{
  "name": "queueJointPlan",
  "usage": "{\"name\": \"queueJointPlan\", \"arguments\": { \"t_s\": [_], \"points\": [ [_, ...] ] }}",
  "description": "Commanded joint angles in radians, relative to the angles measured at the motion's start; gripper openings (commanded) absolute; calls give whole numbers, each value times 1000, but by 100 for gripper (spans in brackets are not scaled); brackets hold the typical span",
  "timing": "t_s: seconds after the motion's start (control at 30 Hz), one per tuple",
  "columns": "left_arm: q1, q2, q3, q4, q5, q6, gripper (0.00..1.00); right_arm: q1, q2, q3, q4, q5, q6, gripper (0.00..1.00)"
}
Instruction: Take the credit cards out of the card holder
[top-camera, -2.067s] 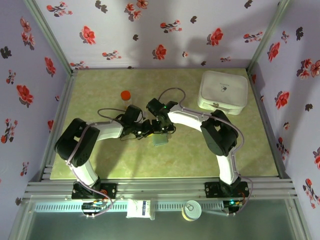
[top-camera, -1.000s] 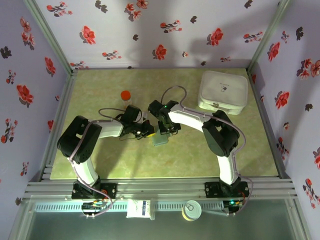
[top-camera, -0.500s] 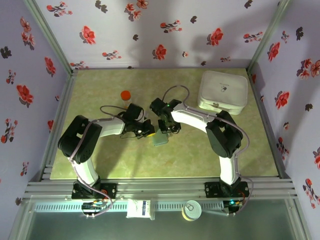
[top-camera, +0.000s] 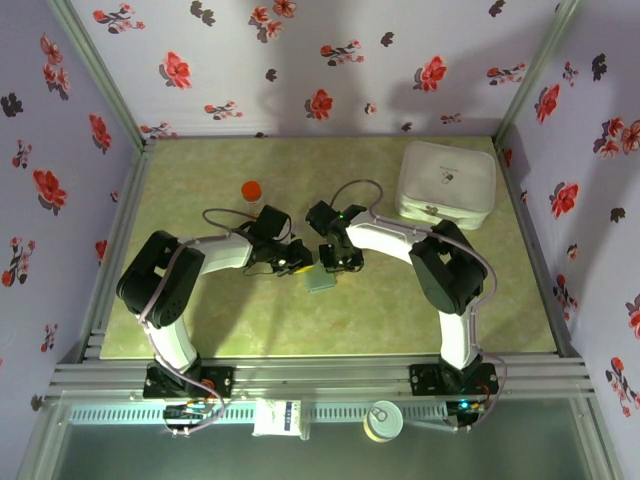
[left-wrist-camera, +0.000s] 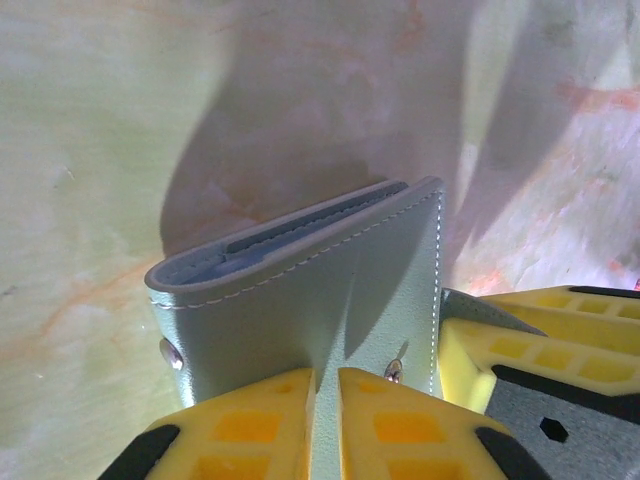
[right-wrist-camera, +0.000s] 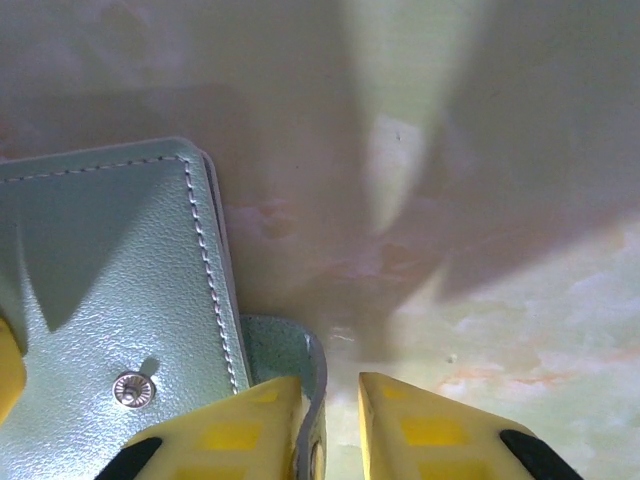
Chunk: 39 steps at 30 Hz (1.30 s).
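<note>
Card holder (top-camera: 320, 280) folded shut, flat mid-counter (top-camera: 200, 180), between both grippers. Right gripper (right-wrist-camera: 330, 425) straddles its snap tab (right-wrist-camera: 285, 350), jaws slightly apart, not clenched. Left gripper (left-wrist-camera: 325, 420) sits on the holder's face, fingers nearly together; can't tell if grasping.

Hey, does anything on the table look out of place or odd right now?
Only the card holder: its snap tab curls loose off the edge, between the fingers of the right gripper, not lying flat. Nothing looks spilled or damaged.
</note>
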<state>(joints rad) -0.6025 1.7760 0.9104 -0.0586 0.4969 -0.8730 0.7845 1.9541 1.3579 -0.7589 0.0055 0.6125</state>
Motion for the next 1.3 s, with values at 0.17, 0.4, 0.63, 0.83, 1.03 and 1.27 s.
{"name": "queueJointPlan", "arguments": {
  "t_s": [0.17,0.4,0.63,0.83,1.03,1.27],
  "points": [
    [-16,-30,14,-63,-13,-25,16,-18,-18,-37,67,-44,12,19],
    [-19,-41,22,-62,-15,-37,16,-23,-12,-54,92,-62,7,14],
    [-17,-53,28,-71,-32,-31,16,-33,-40,-70,91,-49,-1,7],
    [-16,-59,45,-97,-47,-17,17,-58,-110,-109,72,-21,-6,5],
    [7,-93,42,-122,-70,9,17,-77,-178,-139,36,-4,-16,5],
    [50,-122,32,-152,-69,37,18,-79,-231,-110,-16,14,-17,5]
  ]
}}
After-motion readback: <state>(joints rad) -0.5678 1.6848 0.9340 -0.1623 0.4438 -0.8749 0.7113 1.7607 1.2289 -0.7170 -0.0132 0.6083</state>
